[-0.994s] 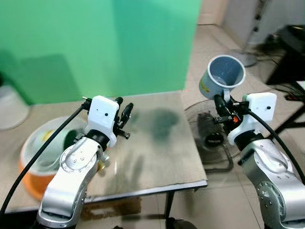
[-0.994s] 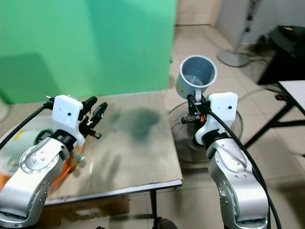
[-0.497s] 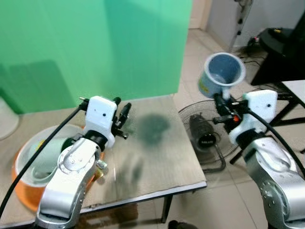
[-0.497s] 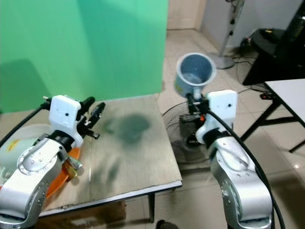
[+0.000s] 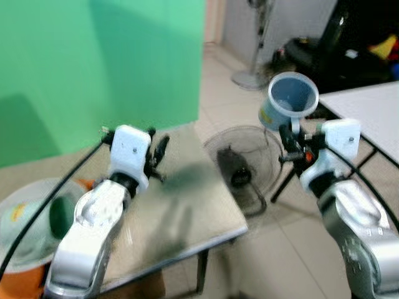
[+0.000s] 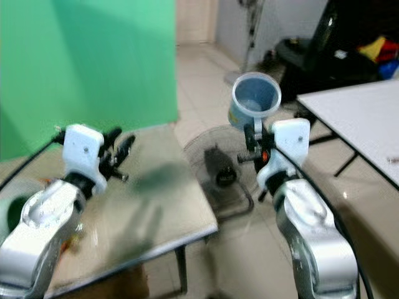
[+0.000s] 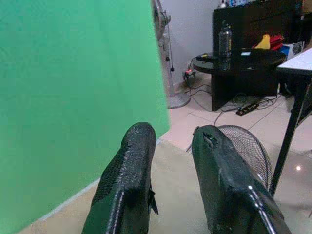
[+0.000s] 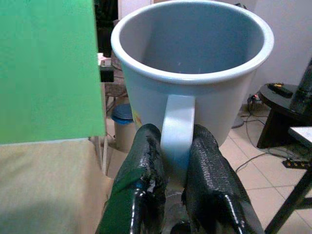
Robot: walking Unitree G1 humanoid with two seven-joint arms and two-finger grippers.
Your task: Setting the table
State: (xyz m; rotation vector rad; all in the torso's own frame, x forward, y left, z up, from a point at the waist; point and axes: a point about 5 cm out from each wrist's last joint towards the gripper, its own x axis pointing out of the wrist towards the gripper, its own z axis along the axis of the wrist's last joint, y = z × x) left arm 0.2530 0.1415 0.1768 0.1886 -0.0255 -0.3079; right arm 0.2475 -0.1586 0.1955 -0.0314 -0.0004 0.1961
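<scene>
Gripping blue mug [image 8: 195, 78] by handle — right gripper [image 8: 178, 161], left gripper [image 7: 170, 146] empty

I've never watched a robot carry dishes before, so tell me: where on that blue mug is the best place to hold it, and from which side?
By the handle. The blue mug has a flat strap handle standing off its wall, narrow enough to fit between two fingers. The right gripper pinches it from the handle side, one finger on each flat face, the mug upright with its mouth open. The smooth round wall looks too wide to clamp.
</scene>
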